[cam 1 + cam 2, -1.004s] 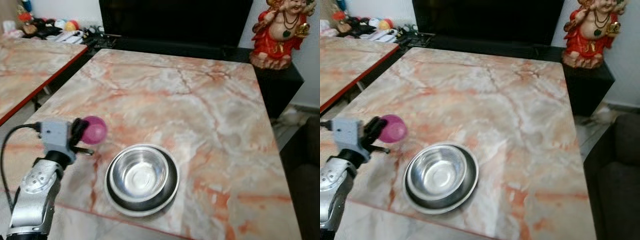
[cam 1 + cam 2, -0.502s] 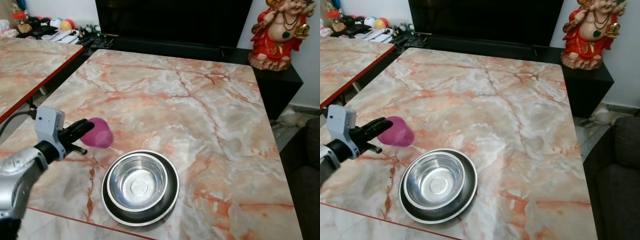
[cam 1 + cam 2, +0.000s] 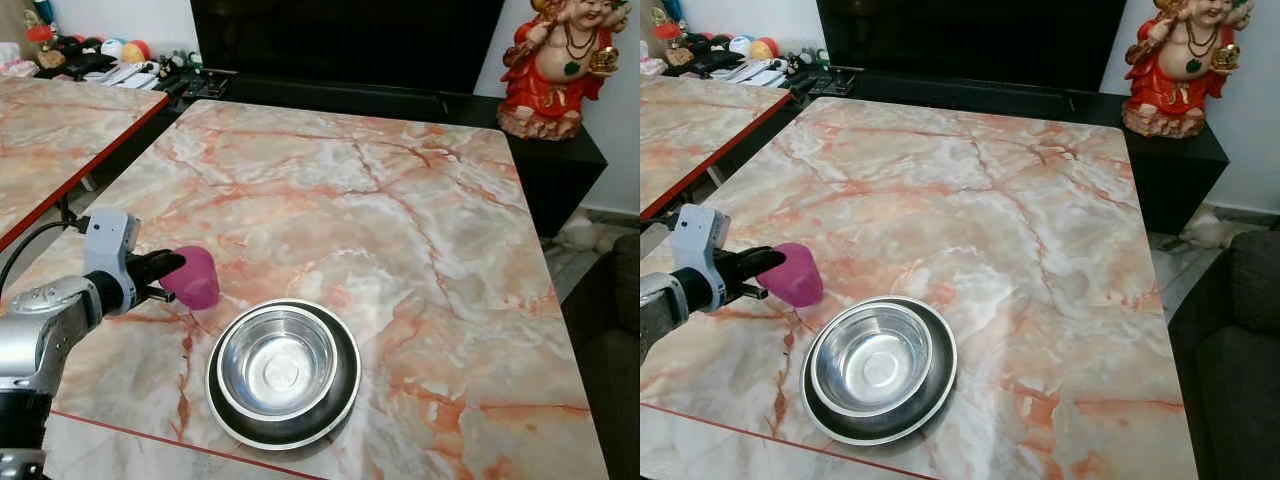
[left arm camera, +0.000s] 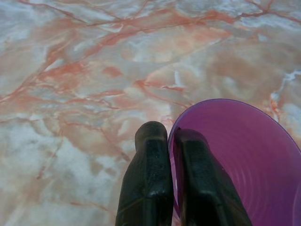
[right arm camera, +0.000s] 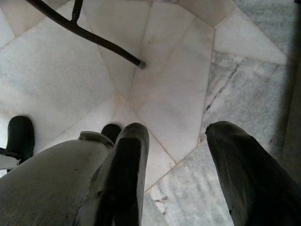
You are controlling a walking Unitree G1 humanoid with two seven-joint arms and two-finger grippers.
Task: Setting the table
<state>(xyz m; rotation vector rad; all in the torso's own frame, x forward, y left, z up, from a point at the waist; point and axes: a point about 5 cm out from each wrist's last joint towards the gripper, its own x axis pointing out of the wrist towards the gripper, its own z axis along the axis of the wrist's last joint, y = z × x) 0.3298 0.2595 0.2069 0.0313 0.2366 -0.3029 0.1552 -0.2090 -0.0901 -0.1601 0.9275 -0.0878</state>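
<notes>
A purple plastic cup [image 3: 195,277] sits low over the marble table [image 3: 400,210], to the left of a steel bowl [image 3: 277,361] that rests in a dark plate [image 3: 345,385]. My left gripper [image 3: 168,272] is shut on the cup's rim; in the left wrist view the two black fingers [image 4: 148,183] pinch the rim of the purple cup [image 4: 244,150]. I cannot tell whether the cup's base touches the table. My right gripper [image 5: 176,150] hangs open over a tiled floor.
A second marble table [image 3: 50,130] with a red edge stands to the left across a narrow gap. A red figurine [image 3: 555,65] sits on a dark cabinet at the back right. A dark sofa edge [image 3: 1240,340] lies to the right.
My left gripper has carried the purple cup down toward the table and turned it more upright. The bowl and plate stay put.
</notes>
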